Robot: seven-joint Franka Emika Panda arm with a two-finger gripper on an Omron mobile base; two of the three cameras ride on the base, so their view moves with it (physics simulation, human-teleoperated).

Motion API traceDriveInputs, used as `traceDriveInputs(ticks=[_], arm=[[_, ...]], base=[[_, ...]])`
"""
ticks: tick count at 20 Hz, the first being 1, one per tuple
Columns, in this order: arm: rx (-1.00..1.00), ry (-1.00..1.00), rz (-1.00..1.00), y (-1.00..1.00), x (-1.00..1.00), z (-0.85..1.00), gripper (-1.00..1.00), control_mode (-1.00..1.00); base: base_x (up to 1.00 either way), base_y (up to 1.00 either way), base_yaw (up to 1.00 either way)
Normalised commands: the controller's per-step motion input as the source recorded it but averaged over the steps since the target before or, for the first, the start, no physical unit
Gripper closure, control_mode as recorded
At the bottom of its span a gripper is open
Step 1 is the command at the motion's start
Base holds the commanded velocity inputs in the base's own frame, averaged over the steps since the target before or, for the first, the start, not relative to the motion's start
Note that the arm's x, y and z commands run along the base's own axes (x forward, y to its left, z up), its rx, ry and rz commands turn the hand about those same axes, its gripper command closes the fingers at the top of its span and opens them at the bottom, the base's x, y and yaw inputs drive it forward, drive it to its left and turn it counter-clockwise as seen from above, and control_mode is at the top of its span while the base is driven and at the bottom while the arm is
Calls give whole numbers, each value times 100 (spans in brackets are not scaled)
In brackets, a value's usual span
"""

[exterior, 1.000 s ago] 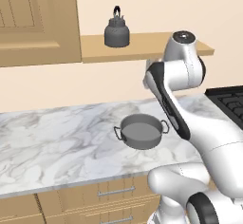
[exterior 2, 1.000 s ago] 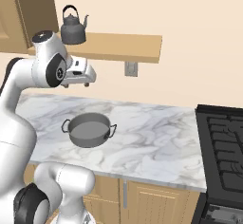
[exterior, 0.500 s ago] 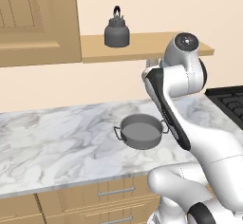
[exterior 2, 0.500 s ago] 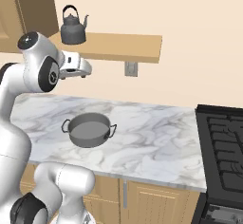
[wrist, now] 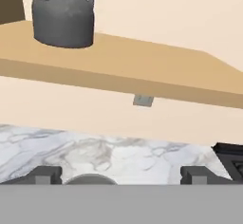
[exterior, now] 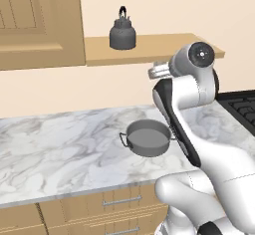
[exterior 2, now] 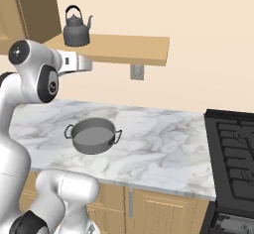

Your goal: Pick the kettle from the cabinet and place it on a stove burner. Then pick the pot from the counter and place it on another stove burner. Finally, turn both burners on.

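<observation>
I see the kettle [exterior: 122,34] upright on the plank shelf of the cabinet [exterior: 149,51], in the upper middle of the left base view, spout turned away from that camera. In the hand view the kettle [wrist: 63,14] fills the upper left, its spout pointing right, with the grey wall outlet below the shelf near the frame's centre.

The pot [exterior: 147,137] stands on the counter [exterior: 60,154] at mid-frame, both loop handles visible, nothing in it. The arm's white elbow crosses just right of the pot in the left base view and hides the counter behind it. The stove burners [exterior 2: 238,153] lie at the right edge of the right base view, well apart from the pot [exterior 2: 93,135].

The gripper [wrist: 121,174] has its 2 finger tips spread wide at the bottom of the hand view, nothing between them: released. In the right base view the hand sits in front of the shelf, which doesn't block a straight rise.

Against the picture from 1 second ago, the arm's upper joint has swung down and back, away from the shelf and the hand has lifted closer to the plank; kettle and pot have not moved.
</observation>
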Motion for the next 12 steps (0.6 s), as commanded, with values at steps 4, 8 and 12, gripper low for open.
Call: traceDriveInputs(ticks=[4, 8, 12], arm=[[0, -19, 3, 12, 0, 28, -100, -100], [0, -12, 1, 16, 0, 35, -100, -100], [0, -6, 0, 19, 0, 40, -100, -100]], base=[[0, 0, 0], [0, 0, 0], [0, 0, 0]])
